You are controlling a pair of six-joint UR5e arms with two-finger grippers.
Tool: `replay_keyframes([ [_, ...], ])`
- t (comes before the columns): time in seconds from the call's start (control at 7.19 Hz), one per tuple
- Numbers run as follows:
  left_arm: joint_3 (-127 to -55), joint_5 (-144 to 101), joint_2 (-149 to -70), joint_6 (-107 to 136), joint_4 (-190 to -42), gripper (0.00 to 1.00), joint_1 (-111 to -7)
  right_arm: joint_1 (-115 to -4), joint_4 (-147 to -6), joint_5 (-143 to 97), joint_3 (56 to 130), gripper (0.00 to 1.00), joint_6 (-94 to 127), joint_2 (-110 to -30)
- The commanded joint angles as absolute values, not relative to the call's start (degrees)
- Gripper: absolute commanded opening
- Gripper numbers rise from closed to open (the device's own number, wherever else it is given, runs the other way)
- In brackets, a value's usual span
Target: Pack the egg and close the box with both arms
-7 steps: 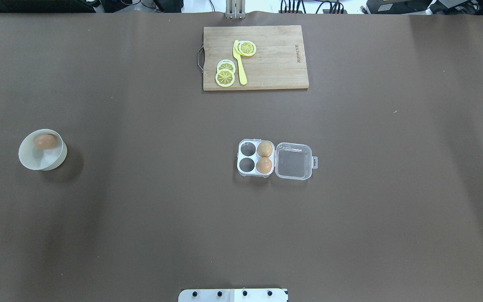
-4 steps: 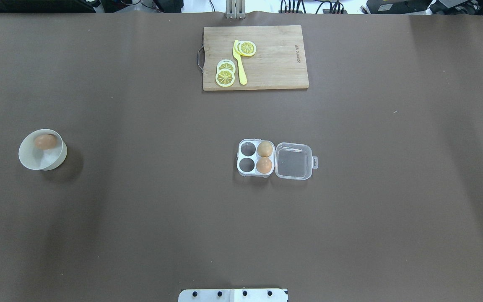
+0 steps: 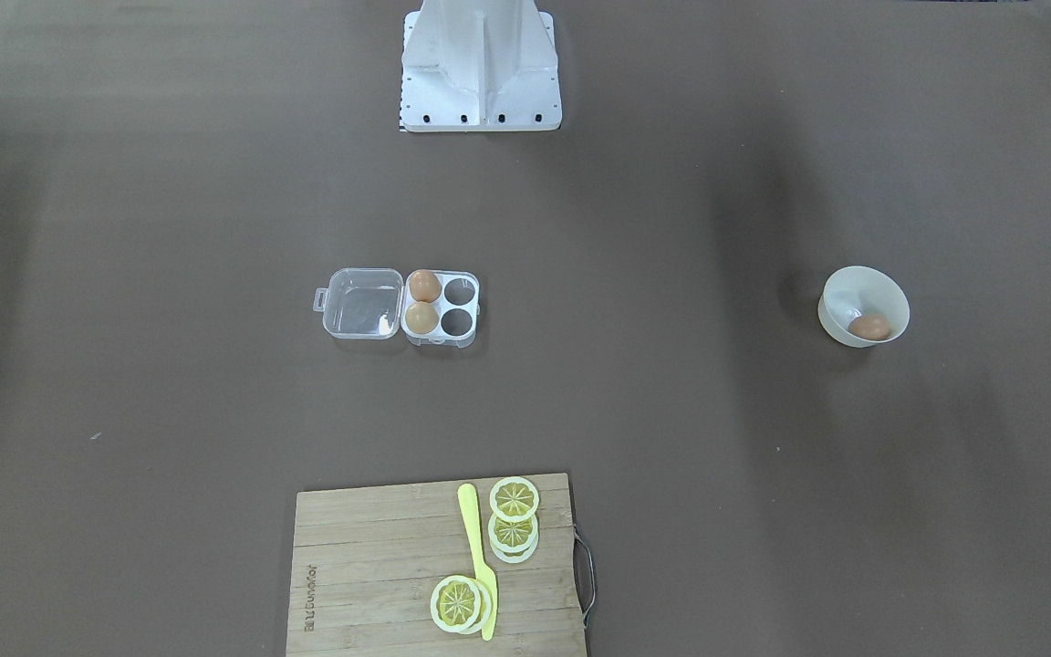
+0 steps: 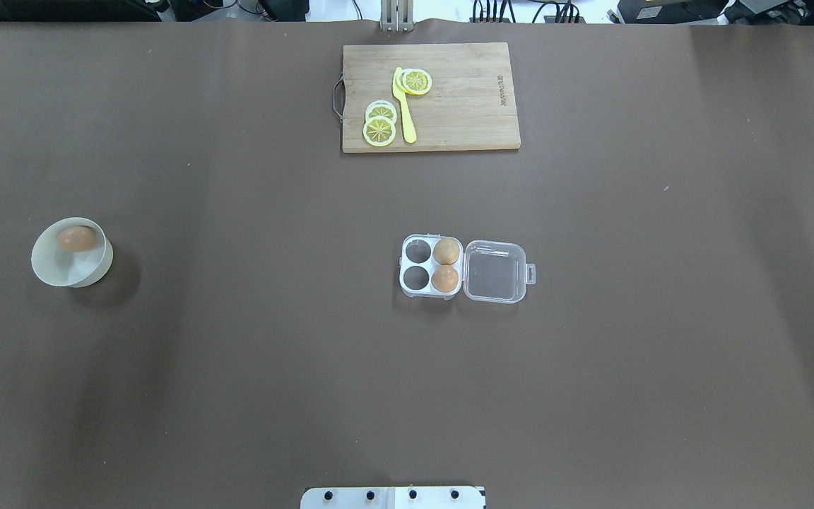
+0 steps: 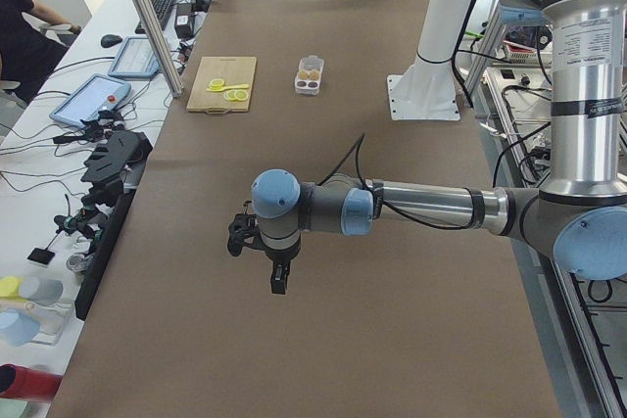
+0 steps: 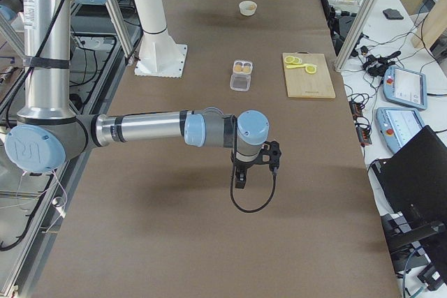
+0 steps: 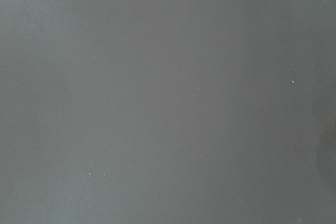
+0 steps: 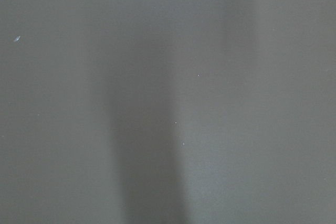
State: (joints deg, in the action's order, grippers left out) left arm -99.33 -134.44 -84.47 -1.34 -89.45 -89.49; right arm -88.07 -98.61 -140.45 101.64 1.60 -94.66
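The reddish-brown egg (image 4: 77, 239) lies in an off-white bowl (image 4: 61, 272) at the table's left, also seen as the egg (image 3: 869, 327) in the front-facing view. The clear box (image 4: 429, 266) sits mid-table with its lid (image 4: 494, 272) lying open to the right. Two eggs fill the cells beside the hinge; the two left cells are empty. My left gripper (image 5: 277, 276) and right gripper (image 6: 241, 179) show only in the side views, hanging above bare table far from box and bowl; I cannot tell whether either is open or shut. Both wrist views show only the brown table.
A wooden cutting board (image 4: 463, 113) with lemon slices (image 4: 379, 130) and a yellow knife (image 4: 404, 106) lies at the far edge. The robot's base plate (image 4: 393, 497) is at the near edge. Monitors, tablets and cables line the table's far side.
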Motion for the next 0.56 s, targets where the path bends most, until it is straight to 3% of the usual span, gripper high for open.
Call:
replay_keyframes([
  [0.0, -99.5, -134.4, -84.8, -1.1, -89.3, 0.98, -89.5, -88.1, -98.6, -140.4, 101.6, 1.0, 1.6, -94.6],
  [0.42, -99.6, -134.4, -84.8, -1.1, -89.3, 0.98, -89.5, -88.1, -98.6, -140.6, 101.6, 1.0, 1.6, -94.3],
])
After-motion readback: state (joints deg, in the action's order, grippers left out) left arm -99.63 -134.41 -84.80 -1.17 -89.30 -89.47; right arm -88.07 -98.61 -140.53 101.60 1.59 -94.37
